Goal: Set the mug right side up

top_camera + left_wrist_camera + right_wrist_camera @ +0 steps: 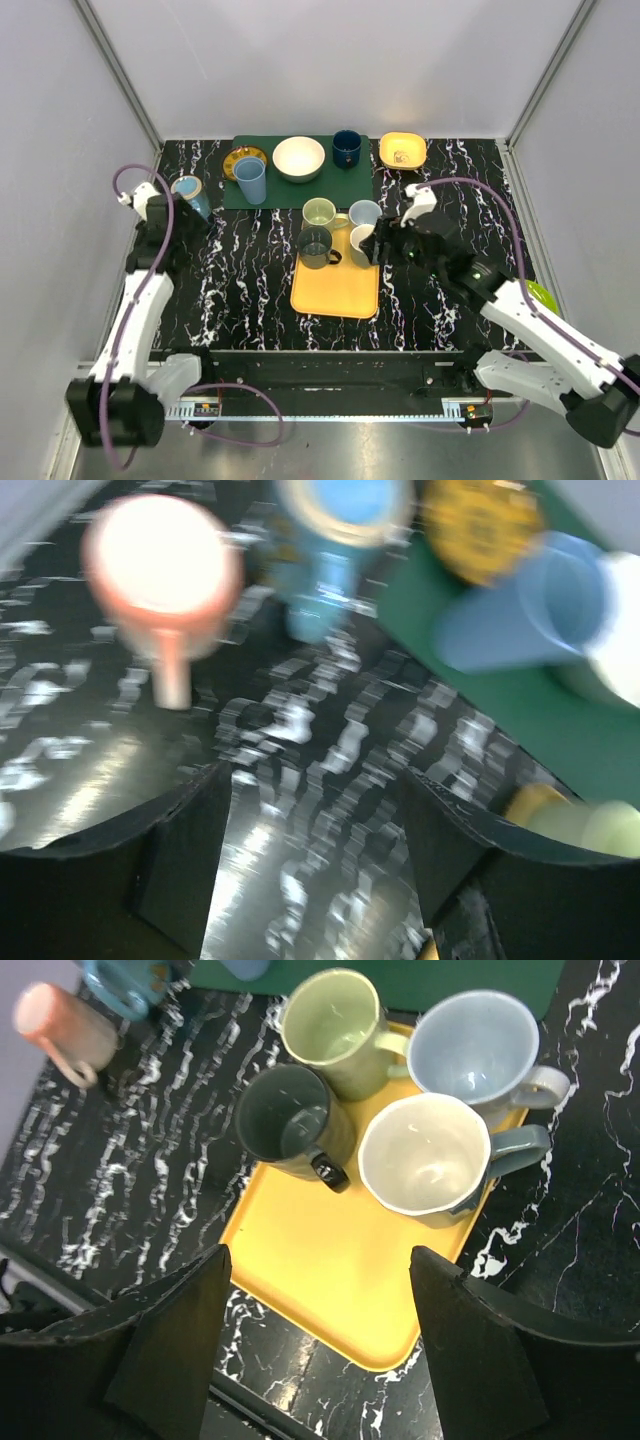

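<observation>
Left end effector (312,780) is found with its fingers parted and nothing between them, held above the worktop (320,720). Just beyond it, the pink mug (160,565) is seen on the worktop, beside a blue mug (335,540); its orientation cannot be told through the blur. Right end effector (318,1255) is spread wide and empty, over the yellow tray (300,1295).

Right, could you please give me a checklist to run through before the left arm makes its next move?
1. Left end effector open with nothing between its fingers: ok.
2. Pink mug right side up: cannot tell, the left wrist view is blurred.
3. Pink mug standing apart from the blue mug: ok.
4. Right end effector open and holding nothing: ok.
</observation>
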`<action>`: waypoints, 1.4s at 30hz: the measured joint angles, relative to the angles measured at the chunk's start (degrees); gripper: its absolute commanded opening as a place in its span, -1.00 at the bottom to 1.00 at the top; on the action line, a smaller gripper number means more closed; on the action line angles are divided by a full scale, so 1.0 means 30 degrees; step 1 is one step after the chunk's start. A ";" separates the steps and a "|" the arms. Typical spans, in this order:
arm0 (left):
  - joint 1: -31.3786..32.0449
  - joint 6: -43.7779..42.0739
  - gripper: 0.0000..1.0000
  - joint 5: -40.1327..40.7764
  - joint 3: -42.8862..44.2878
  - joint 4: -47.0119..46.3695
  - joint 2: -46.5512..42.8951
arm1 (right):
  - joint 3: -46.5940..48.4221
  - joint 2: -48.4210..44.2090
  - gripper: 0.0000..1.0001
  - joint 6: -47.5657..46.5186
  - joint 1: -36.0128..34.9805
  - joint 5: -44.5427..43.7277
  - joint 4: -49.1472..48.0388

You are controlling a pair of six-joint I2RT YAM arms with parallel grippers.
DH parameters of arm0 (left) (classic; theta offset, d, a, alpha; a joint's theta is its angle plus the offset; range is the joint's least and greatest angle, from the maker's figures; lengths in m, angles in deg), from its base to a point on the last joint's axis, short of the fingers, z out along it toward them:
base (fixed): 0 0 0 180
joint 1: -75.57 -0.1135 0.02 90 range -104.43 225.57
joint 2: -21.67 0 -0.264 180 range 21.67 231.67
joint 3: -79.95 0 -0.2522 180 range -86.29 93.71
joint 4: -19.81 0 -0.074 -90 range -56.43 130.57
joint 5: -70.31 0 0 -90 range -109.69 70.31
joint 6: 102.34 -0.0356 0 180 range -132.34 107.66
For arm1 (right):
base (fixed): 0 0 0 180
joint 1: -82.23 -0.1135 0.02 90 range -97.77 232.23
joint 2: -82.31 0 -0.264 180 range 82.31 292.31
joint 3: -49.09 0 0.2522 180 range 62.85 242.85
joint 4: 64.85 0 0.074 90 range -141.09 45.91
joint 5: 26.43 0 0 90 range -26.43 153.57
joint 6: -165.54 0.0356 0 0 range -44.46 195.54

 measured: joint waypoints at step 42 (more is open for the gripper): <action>1.6655 0.5821 0.43 0.1071 -0.7366 0.1224 -0.9537 | 0.8320 1.6575 0.13 -0.7679 -0.3512 -0.3089 0.2244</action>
